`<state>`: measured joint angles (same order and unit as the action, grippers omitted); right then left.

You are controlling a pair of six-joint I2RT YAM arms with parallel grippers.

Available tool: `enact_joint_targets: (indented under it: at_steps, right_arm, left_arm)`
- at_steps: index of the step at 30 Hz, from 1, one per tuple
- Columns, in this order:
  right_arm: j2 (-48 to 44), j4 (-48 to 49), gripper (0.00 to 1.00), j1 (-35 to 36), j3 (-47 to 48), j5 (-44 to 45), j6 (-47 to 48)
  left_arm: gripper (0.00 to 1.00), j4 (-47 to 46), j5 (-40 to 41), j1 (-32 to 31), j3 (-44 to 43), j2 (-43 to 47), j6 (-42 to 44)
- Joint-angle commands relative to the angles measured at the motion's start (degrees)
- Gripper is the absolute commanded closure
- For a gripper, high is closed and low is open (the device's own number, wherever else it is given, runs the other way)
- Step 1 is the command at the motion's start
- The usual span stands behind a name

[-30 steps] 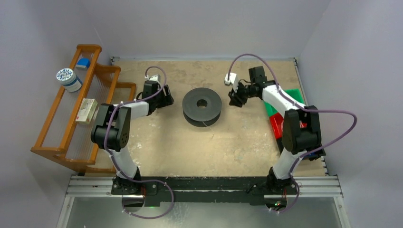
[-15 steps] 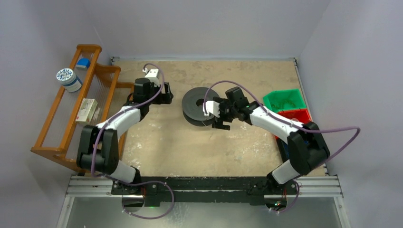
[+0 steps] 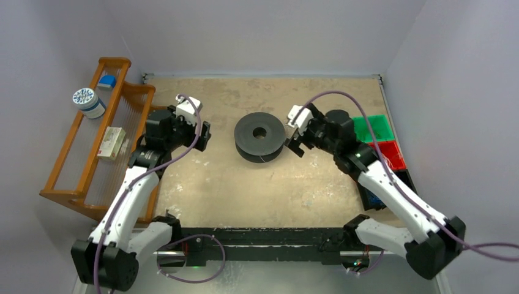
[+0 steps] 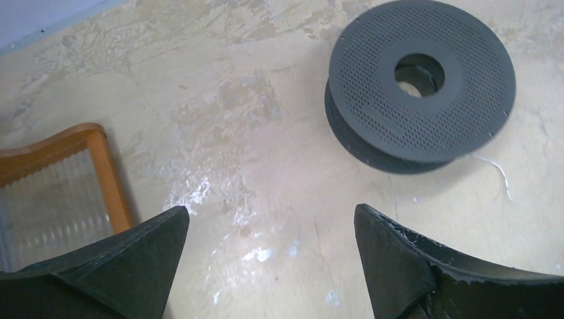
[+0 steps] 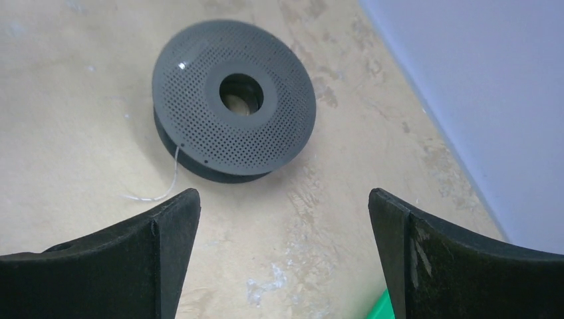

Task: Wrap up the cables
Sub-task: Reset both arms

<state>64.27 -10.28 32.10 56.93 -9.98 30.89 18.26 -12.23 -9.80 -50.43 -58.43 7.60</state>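
A dark grey perforated spool [image 3: 260, 136] lies flat in the middle of the table. A short tail of thin whitish cable [image 4: 500, 178] curls out from under its rim onto the table, and it also shows in the right wrist view as the cable [image 5: 165, 189]. My left gripper [image 3: 204, 135] hovers left of the spool, open and holding nothing [image 4: 271, 211]. Right of the spool, my right gripper [image 3: 294, 144] is open too, its fingers wide apart over bare table [image 5: 283, 193]. Neither gripper touches the spool or the cable.
A wooden rack [image 3: 82, 174] stands along the left edge, holding a tub [image 3: 85, 101] and a small box [image 3: 111, 142]; its corner [image 4: 100, 149] is near my left fingers. Green [image 3: 373, 128] and red [image 3: 392, 156] bins sit at the right, under the right arm.
Both grippers have opened wide. The right gripper swung in to the spool's front edge, then drew back to its right. The left gripper pulled back leftward, away from the spool.
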Motion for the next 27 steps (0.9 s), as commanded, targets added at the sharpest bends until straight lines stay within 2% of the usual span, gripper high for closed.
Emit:
enact_joint_targets:
  at_steps: [1, 4, 8, 14, 20, 27]
  right_arm:
    - [-11.86, 4.75, 0.01, -0.18, -4.59, 0.32, -11.03]
    - [-20.54, 9.67, 0.01, -0.17, -8.65, 5.30, -14.26]
    - [-26.77, 13.14, 0.01, -0.19, -12.29, 10.53, -16.23]
    - [-32.32, 12.96, 0.01, -4.09, -13.87, 10.10, -18.04]
    - [-38.57, 14.20, 0.01, -9.37, -17.52, 6.27, -15.19]
    - [-39.23, 15.16, 0.01, -10.30, -19.09, 2.46, -13.17]
  left_arm:
    - [0.08, 11.05, -2.98, 0.31, -1.57, 7.54, 5.72]
    - [0.08, 12.41, -3.35, 0.31, 0.86, 14.65, 7.89]
    - [0.08, 12.17, -3.52, 0.31, 5.00, 23.26, 8.72]
    - [0.12, 12.60, -4.85, 0.31, 6.55, 24.73, 7.92]
    - [0.12, 11.63, -4.65, 0.31, 8.40, 26.18, 7.68]
    - [0.13, 11.60, -4.95, 0.31, 8.94, 25.85, 7.66]
